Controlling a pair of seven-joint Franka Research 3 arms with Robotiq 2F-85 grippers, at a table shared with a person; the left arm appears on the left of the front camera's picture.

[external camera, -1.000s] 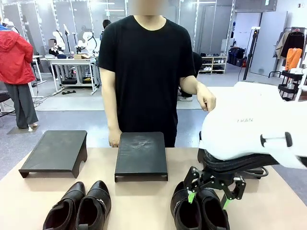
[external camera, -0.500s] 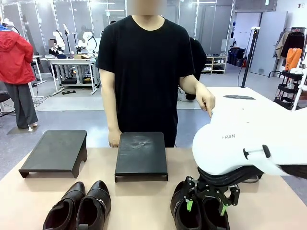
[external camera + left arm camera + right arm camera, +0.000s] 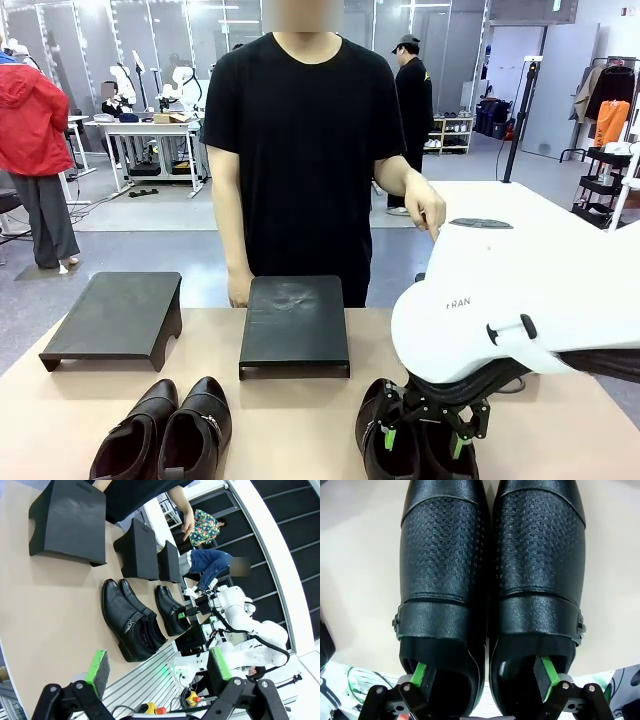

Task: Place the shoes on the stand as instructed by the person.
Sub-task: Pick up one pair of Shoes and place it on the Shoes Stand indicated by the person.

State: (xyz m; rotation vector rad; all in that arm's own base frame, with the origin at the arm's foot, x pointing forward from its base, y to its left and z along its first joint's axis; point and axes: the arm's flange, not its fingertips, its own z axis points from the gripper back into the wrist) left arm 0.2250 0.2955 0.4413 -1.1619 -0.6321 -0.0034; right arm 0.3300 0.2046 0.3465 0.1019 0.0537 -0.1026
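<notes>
The right gripper (image 3: pixel 422 440) is down on the right pair (image 3: pixel 372 420) at the near edge of the tabletop (image 3: pixel 300 420). In the right wrist view its jaws stand apart, one green pad (image 3: pixel 420 672) inside the opening of one shoe and the other pad inside its twin, with the two touching inner walls between them. They are spread and clamp nothing. Each shoe of this pair has a dimpled toe and a strap with a side buckle (image 3: pixel 579 625).

The left pair (image 3: pixel 165 432) lies side by side at the near left, toes towards the person (image 3: pixel 305 150). Beyond the shoes sit two black stands, the left stand (image 3: pixel 112 320) and the middle stand (image 3: pixel 295 325), both bare. The person stands at the far edge with a raised hand (image 3: pixel 428 208) above the white right arm.

The left gripper (image 3: pixel 157 655) hangs off the tabletop's edge, jaws wide and empty.
</notes>
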